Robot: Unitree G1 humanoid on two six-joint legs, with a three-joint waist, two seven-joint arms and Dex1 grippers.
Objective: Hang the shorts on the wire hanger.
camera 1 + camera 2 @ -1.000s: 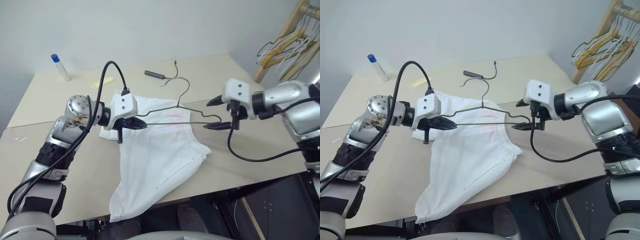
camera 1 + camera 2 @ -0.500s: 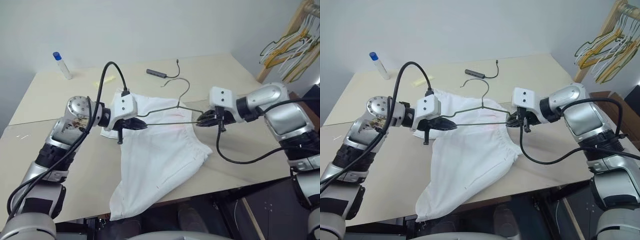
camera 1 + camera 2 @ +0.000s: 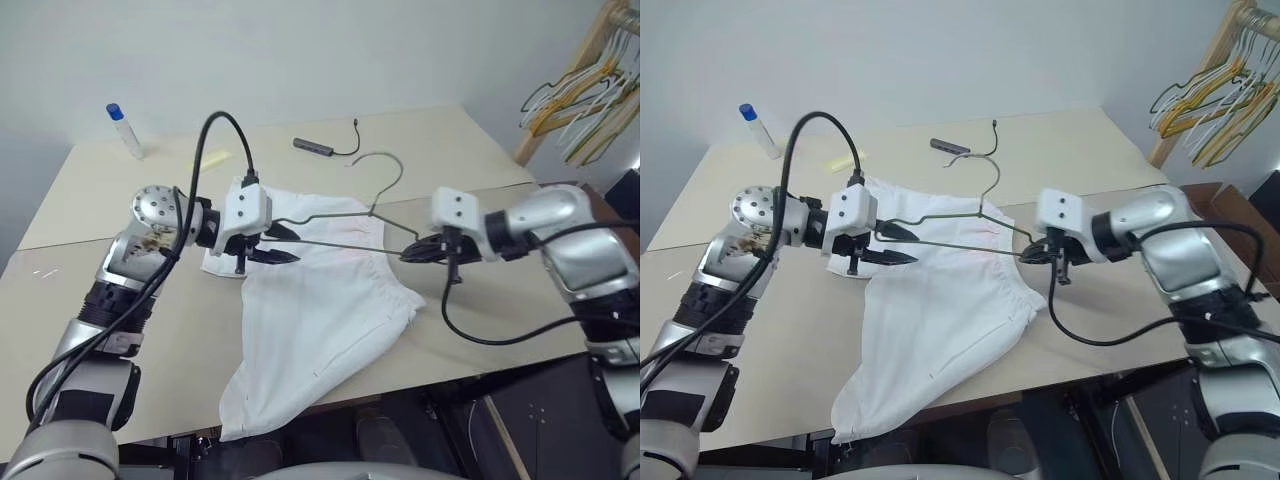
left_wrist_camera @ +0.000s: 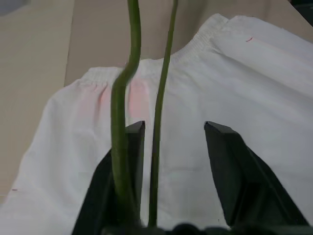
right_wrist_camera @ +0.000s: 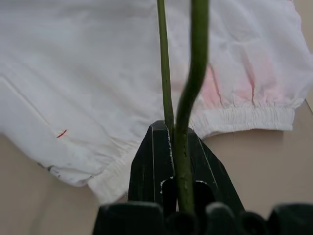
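The white shorts (image 3: 320,300) lie spread on the table, one leg hanging over the near edge. The wire hanger (image 3: 340,244) is held level just above the waistband, hook (image 3: 385,165) up. My right gripper (image 3: 412,253) is shut on the hanger's right corner; in the right wrist view both wires (image 5: 195,58) run out from the closed fingers (image 5: 151,147) over the shorts (image 5: 88,73). My left gripper (image 3: 285,245) stands open at the hanger's left end. Its wires (image 4: 164,73) pass between the spread fingers, close to one finger (image 4: 134,147).
A white bottle with a blue cap (image 3: 124,132) stands at the far left of the table. A dark adapter with a cable (image 3: 313,148) and a yellow note (image 3: 215,158) lie at the back. A wooden rack of wire hangers (image 3: 580,90) stands at the right.
My right gripper closed on the hanger's right corner and drew back to the right. My left gripper then opened off the left end. The hook has swung right.
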